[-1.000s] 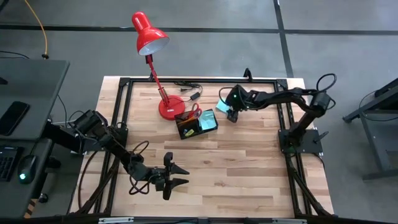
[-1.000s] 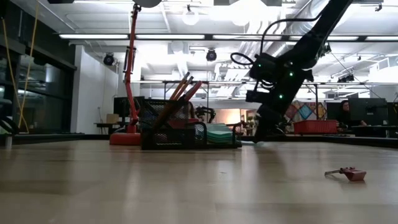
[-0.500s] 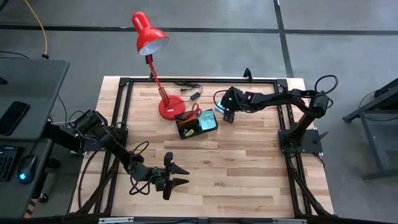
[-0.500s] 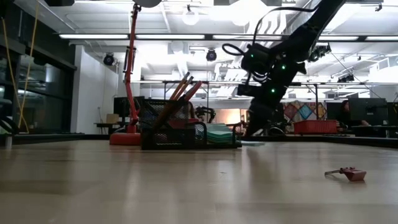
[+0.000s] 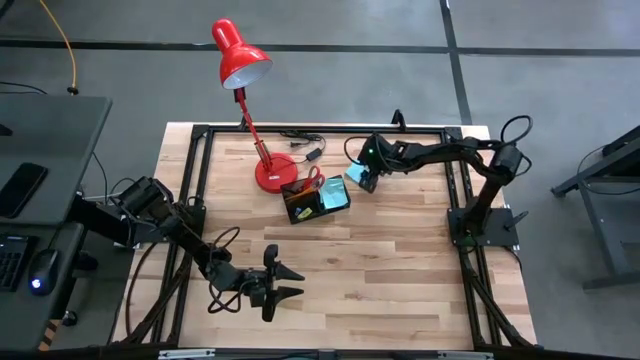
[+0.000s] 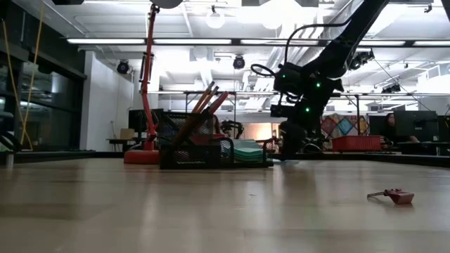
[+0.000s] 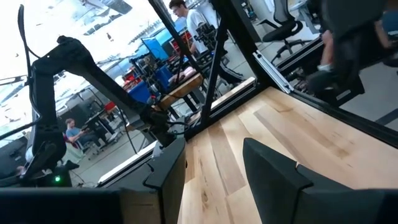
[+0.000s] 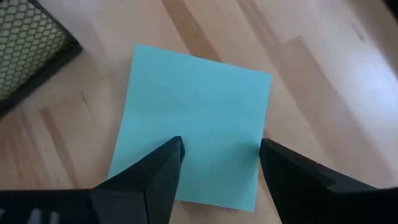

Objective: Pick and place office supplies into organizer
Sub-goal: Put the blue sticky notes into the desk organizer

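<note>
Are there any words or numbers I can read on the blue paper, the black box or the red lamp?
None can be read.
Teal sticky note: blank, no writing.
Organizer: no label shows.
Red lamp: no words or numbers show.
Things in the room behind the table: too small and blurred to read.

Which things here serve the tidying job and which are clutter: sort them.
Job: teal sticky-note pad under the open right gripper; organizer holding pencils and scissors.
Clutter: red lamp, black cable, small red piece. Left gripper waits, open.
</note>
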Tool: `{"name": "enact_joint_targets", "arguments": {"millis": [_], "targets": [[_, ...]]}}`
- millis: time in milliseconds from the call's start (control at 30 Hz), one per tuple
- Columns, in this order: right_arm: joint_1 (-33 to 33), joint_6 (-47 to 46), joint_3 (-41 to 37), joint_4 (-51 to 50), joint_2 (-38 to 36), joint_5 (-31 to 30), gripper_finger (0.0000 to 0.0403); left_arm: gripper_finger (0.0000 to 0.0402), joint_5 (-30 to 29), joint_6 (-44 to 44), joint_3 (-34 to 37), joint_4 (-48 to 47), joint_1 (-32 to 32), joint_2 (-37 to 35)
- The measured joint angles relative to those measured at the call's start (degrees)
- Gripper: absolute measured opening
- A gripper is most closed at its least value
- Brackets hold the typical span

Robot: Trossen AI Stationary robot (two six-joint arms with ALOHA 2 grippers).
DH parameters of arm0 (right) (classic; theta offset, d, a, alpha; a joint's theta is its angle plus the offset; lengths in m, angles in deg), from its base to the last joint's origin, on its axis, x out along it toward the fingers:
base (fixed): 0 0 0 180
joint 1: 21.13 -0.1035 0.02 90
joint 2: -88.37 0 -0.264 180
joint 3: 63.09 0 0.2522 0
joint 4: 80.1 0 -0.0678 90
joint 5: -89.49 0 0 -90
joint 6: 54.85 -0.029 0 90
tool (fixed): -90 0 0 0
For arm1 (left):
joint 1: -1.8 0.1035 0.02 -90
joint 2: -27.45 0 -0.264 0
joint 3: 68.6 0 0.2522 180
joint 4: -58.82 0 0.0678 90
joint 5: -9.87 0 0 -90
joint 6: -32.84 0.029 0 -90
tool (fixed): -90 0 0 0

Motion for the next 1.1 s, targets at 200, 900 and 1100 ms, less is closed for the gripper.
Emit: {"name": "enact_joint_targets", "arguments": {"millis": [200, 900, 1100], "targets": [[-5.2, -2.3, -1.6, 0.0, -0.8, 4.6, 0.0206, 0.0152, 0.0, -1.2, 0.0, -0.3, 0.0, 0.0], [-15.6, -8.2, -9.6, -18.1, -15.2, -20.9, 0.0200, 0.0152, 1.5, -3.5, -0.1, -0.3, 0.0, 0.0], [-21.8, -13.6, -9.8, -19.6, -19.7, -19.5, 0.0202, 0.0152, 1.5, -4.0, -0.1, -0.7, 0.0, 0.0]]}}
